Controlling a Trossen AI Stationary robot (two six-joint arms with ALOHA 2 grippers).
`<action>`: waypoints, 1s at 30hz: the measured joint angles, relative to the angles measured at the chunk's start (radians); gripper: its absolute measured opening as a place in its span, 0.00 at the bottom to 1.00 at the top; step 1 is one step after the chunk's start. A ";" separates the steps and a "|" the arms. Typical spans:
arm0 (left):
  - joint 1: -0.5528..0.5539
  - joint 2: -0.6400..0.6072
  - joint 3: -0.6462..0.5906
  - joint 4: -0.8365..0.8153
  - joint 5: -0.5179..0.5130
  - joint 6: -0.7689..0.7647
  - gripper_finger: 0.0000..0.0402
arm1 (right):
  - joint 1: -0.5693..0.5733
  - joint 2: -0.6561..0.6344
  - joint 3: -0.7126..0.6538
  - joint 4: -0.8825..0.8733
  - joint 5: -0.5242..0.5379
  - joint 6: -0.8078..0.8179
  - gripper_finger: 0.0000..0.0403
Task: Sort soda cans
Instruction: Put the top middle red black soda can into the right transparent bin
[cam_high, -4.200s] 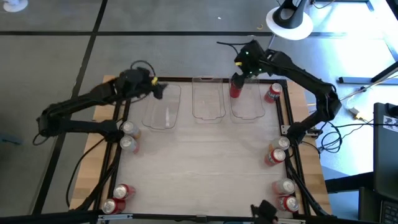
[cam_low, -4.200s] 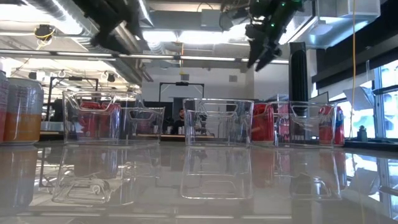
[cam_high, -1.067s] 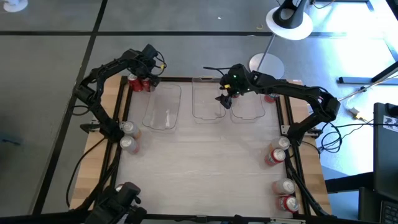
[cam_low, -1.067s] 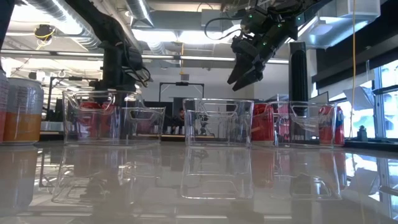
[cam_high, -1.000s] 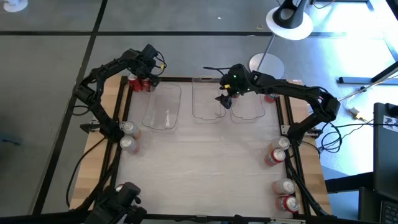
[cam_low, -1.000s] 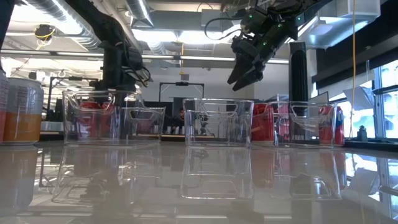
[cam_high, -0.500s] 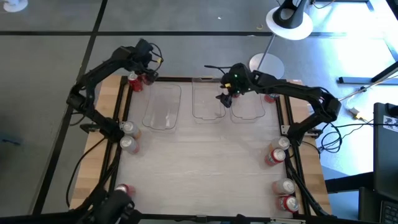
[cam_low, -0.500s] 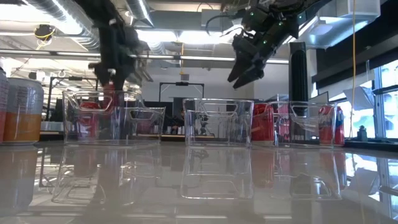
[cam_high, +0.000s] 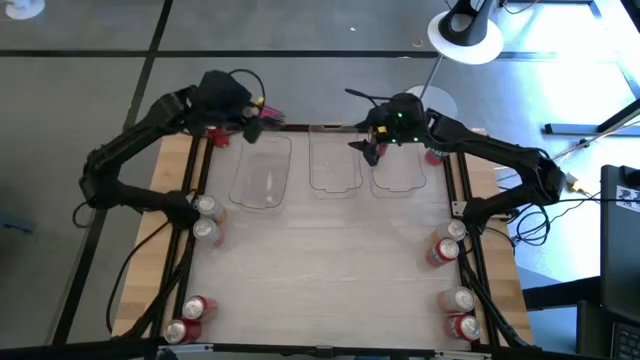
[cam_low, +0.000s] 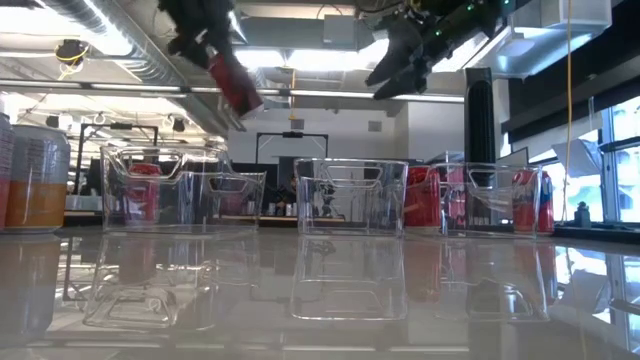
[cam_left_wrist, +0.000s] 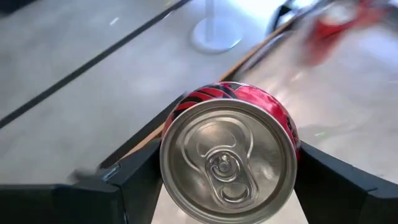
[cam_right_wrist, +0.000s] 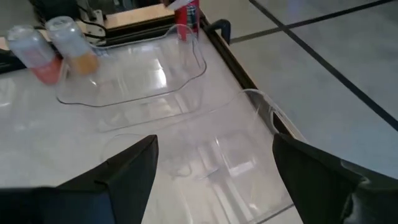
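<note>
Left pincer (cam_high: 254, 127) clamps a red soda can (cam_left_wrist: 229, 151), lifted above the far edge of the left clear bin (cam_high: 262, 172). Right pincer (cam_high: 372, 150) hangs open and wide between the middle bin (cam_high: 334, 160) and right bin (cam_high: 398, 166).

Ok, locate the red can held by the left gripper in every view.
High view: red can at the left gripper, above the left clear bin's far end.
Low view: can tilted, high above that bin.
Left wrist view: can, silver top facing the camera.
Right wrist view: not identifiable.
Shared landmark: left clear bin.
</note>
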 joint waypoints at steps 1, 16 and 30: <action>-0.036 -0.001 0.000 0.018 0.000 -0.005 0.72 | 0.000 -0.006 0.000 -0.002 -0.004 0.003 0.78; -0.495 0.123 0.000 0.078 -0.004 -0.116 0.72 | 0.194 -0.089 0.000 -0.111 -0.015 0.018 0.78; -0.727 0.386 0.001 -0.030 -0.004 -0.259 0.72 | 0.429 -0.089 -0.082 -0.174 0.300 0.122 0.78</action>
